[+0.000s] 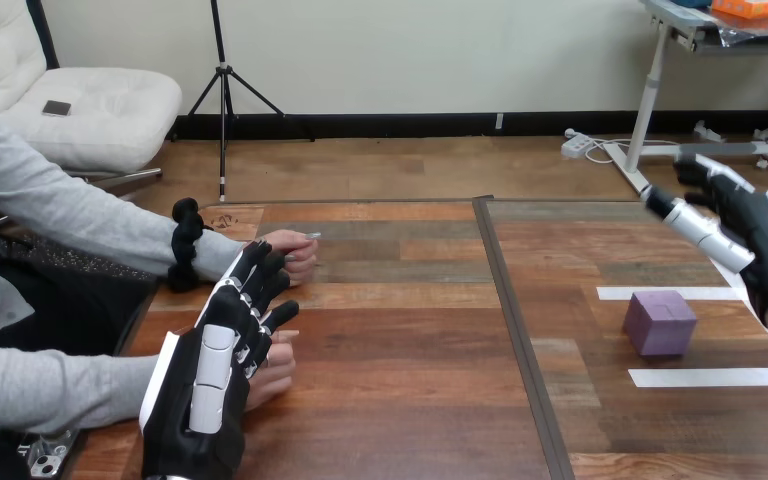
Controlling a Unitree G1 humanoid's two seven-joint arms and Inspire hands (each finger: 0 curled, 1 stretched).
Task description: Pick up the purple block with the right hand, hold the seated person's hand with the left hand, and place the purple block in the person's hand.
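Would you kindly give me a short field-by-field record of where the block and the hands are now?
block: purple, on the table, between two white tape strips
right hand: open, raised at the table's right, clear of the block
left hand: over the person's near hand; open and empty
person's far hand: resting on the table

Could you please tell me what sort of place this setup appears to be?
Probably a tabletop robot-handover test station: a wooden table marked with white tape strips, a single purple block between them, and a person's hands at its left side.
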